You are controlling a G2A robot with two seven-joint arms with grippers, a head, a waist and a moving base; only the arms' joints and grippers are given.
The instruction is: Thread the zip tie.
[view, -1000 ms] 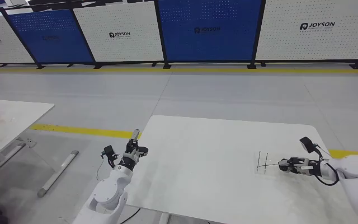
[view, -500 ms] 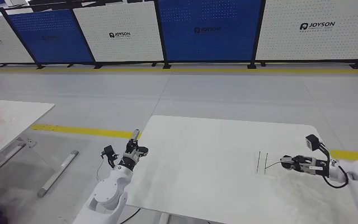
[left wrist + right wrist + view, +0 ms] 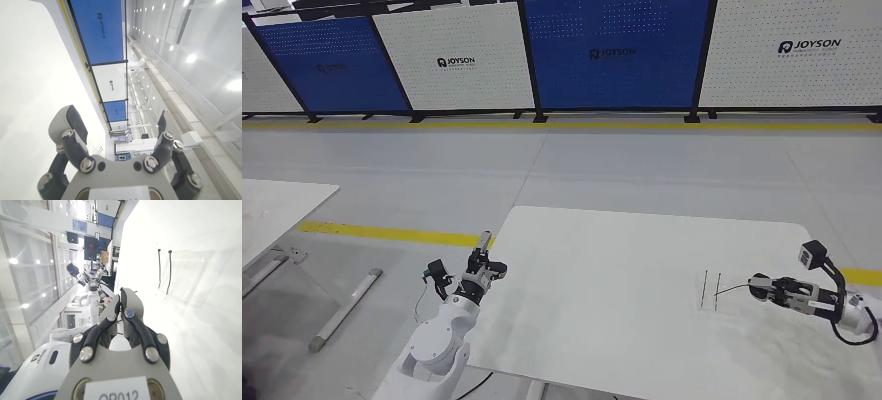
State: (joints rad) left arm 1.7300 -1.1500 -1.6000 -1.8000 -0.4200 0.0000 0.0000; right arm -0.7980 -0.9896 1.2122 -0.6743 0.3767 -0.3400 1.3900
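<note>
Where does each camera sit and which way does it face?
Top view: above the arms, looking down at the table; both arms show.
Left wrist view: on the left arm, facing past the open left claw toward blue panels.
Right wrist view: on the right arm, facing past the right claw, shut on a zip tie, across the table.
Shared: top and right wrist views show two loose zip ties.

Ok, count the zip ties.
3. Tie one and tie two lie side by side on the table; tie three is pinched in the right gripper. None seems hidden.
</note>
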